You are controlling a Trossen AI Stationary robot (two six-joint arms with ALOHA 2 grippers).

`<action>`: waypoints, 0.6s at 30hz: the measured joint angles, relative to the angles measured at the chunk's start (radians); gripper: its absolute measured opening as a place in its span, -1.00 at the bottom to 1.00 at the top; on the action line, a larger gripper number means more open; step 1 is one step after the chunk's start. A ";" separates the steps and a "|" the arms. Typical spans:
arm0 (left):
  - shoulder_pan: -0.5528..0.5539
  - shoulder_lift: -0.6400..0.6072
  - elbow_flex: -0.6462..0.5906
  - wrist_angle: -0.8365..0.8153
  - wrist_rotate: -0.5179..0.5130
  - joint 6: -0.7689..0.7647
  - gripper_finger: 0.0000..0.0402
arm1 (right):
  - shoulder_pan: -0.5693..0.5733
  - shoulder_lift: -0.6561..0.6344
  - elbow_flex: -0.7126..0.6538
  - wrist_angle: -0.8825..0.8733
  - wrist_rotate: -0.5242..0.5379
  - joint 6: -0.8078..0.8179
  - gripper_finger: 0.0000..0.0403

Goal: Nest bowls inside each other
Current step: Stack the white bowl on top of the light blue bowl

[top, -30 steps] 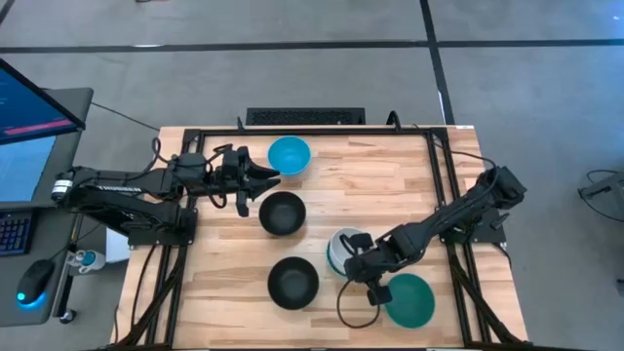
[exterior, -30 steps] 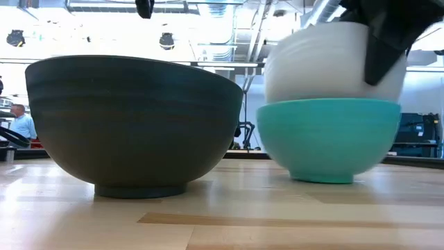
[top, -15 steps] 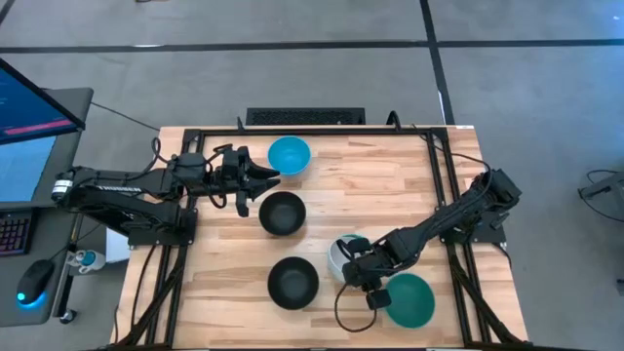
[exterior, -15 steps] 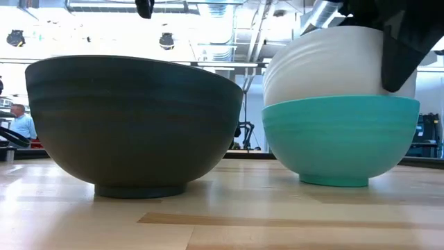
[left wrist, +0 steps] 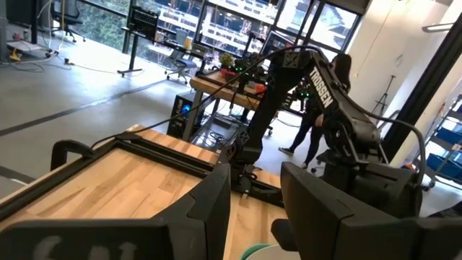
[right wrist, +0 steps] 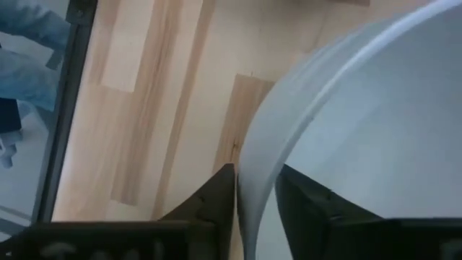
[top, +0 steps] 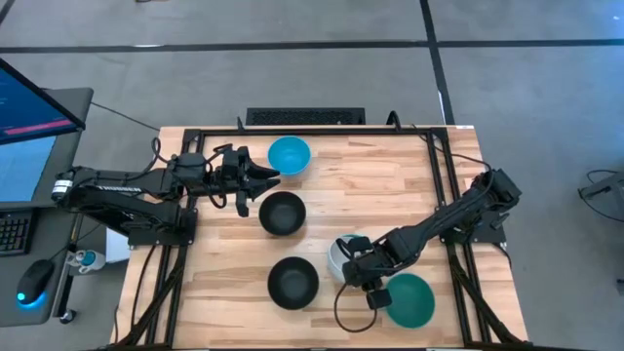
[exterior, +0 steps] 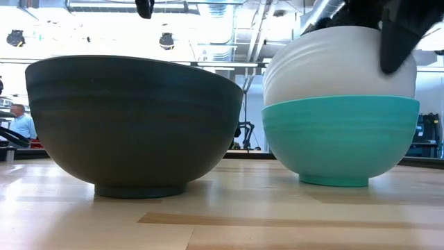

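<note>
In the high view the white bowl [top: 341,251] sits at my right gripper [top: 358,267], just far and left of the teal green bowl [top: 410,300]. In the low view the white bowl [exterior: 333,66] sits tilted in another teal bowl [exterior: 340,139], which hides its lower part. Two black bowls [top: 282,213] [top: 292,282] rest on their bases mid-table, the nearer one large in the low view [exterior: 135,125]. One light blue bowl [top: 289,154] stands at the far side. My left gripper [top: 267,176] hovers open between the blue bowl and the farther black bowl. My right gripper stands part open around the white bowl's rim [right wrist: 253,184], one finger [right wrist: 216,195] outside the wall and one [right wrist: 310,206] inside. The fingers come from above, from the near right side. The bowl is raised and tilted; it touches the teal bowl under it.
A black frame [top: 292,131] runs along the table's far edge and sides. Bare wood lies at the table's far right [top: 390,185] and near left [top: 219,283]. A desk with a monitor [top: 29,107] stands left of the table. A person shows in the room behind [exterior: 21,125].
My right gripper has moved the white bowl a little toward the near edge, tipping it, then nearly stopped. The teal bowl under it has slid slightly toward the near edge.
</note>
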 joint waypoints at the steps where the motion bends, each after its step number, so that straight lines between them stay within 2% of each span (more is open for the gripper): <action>1: 0.000 0.000 0.000 0.000 0.000 0.000 -0.43 | 0.000 0.000 0.011 -0.003 0.000 0.000 -0.49; 7: 0.000 0.000 0.000 0.000 0.000 0.000 -0.43 | 0.000 0.000 0.043 -0.022 0.000 0.000 -0.64; 18: 0.000 0.000 0.000 0.000 0.000 -0.001 -0.43 | 0.000 0.000 0.068 -0.082 0.001 -0.004 -0.65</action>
